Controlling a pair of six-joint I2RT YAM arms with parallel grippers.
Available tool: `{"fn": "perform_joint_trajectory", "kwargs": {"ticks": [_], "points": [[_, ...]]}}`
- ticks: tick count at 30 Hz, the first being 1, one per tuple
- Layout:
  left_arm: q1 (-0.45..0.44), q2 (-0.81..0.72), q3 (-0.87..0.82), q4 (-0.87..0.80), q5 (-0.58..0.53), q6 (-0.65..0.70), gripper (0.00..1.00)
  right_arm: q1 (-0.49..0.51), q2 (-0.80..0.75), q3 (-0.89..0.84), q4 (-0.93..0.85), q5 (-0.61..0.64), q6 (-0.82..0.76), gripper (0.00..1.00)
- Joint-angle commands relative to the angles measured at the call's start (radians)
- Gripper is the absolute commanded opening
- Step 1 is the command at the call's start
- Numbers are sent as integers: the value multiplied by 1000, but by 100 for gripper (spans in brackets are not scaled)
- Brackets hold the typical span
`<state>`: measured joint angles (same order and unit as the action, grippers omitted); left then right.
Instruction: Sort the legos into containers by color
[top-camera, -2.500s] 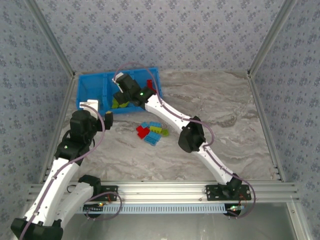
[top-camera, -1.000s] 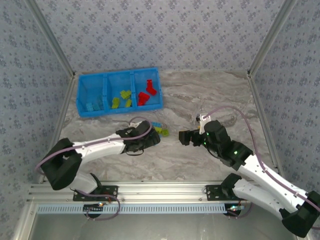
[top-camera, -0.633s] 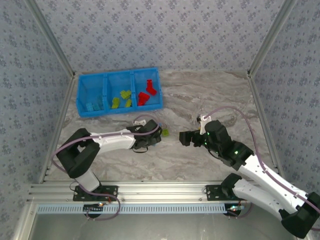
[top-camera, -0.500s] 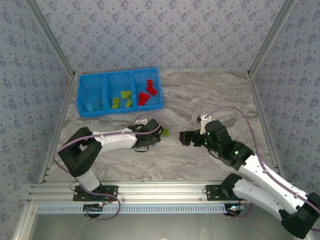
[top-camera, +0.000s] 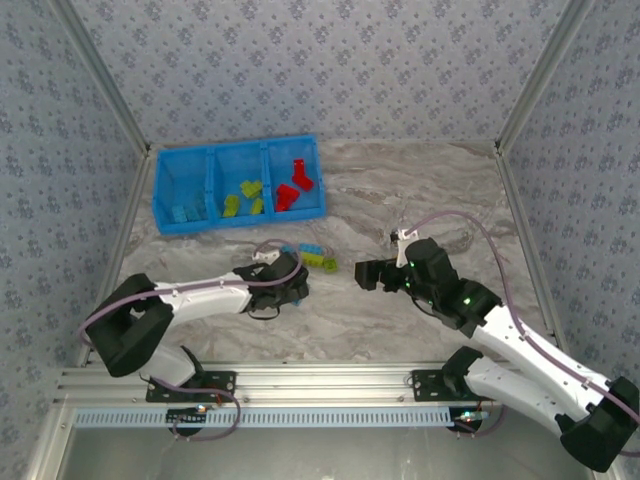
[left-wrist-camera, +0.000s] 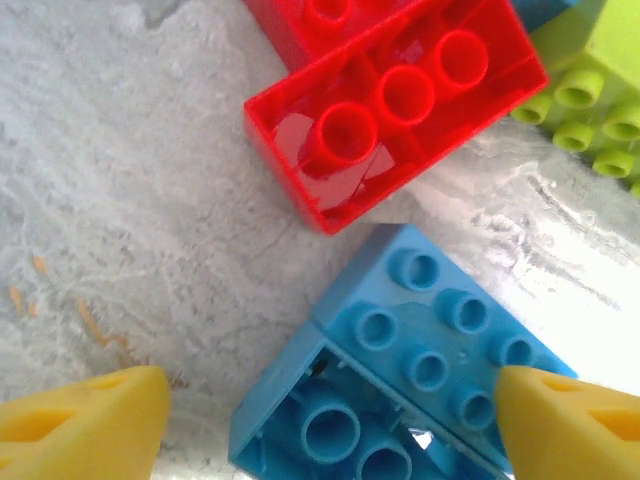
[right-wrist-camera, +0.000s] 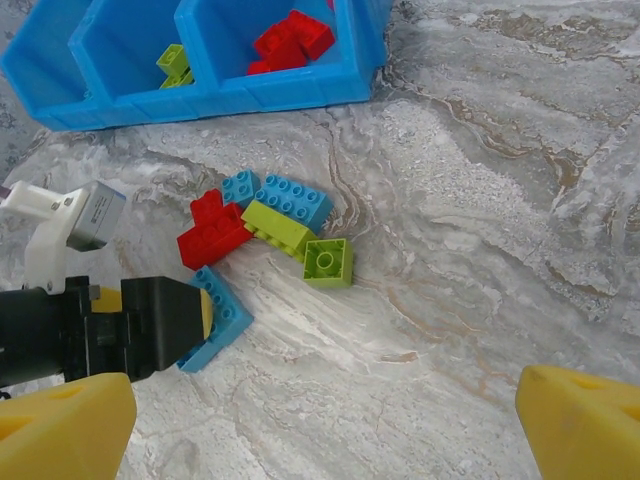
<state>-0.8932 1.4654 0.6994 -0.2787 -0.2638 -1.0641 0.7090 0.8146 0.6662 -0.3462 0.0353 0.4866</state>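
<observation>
Operator: Grip on the left gripper (left-wrist-camera: 330, 430)?
Observer: Released. Yellow fingertips (left-wrist-camera: 85, 420) spread wide, straddling two light blue bricks side by side on the marble table (left-wrist-camera: 120, 200). One studs up, the other hollow underside toward the wrist camera — one pad at the studded one, contact impossible to tell, the other pad clear of them with a strip of marble between.
Operator: Neighbours?
Observer: Red brick (left-wrist-camera: 395, 110) just beyond the blue ones, corners nearly meeting. Lime brick (left-wrist-camera: 590, 70) past that, at the upper right of the wrist view.
Operator: Right gripper (right-wrist-camera: 320, 425)?
Observer: Released as well, pads far apart over bare marble, well apart from the loose cluster. From its wrist: red, blue and lime pieces bunched together, a lime square brick (right-wrist-camera: 328, 262) at the near end, the two blue ones lying just beside the left gripper's black body.
Operator: Containers?
Observer: Blue tray (right-wrist-camera: 290, 95) at the table's far left, well apart from both grippers — blue bricks (top-camera: 186, 212) in the left compartment, lime ones (top-camera: 245, 198) in the middle, red ones (top-camera: 295, 183) in the right.
</observation>
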Motion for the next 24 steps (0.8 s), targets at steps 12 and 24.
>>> {"fn": "perform_joint_trajectory", "kwargs": {"ticks": [12,24], "points": [[-58,-41,-39,-58,-35,-45,88,-5,4,-6,30,-14,33,100],[-48,-4,-67,-45,-38,-14,66,-4,4,-9,27,-17,42,100]]}}
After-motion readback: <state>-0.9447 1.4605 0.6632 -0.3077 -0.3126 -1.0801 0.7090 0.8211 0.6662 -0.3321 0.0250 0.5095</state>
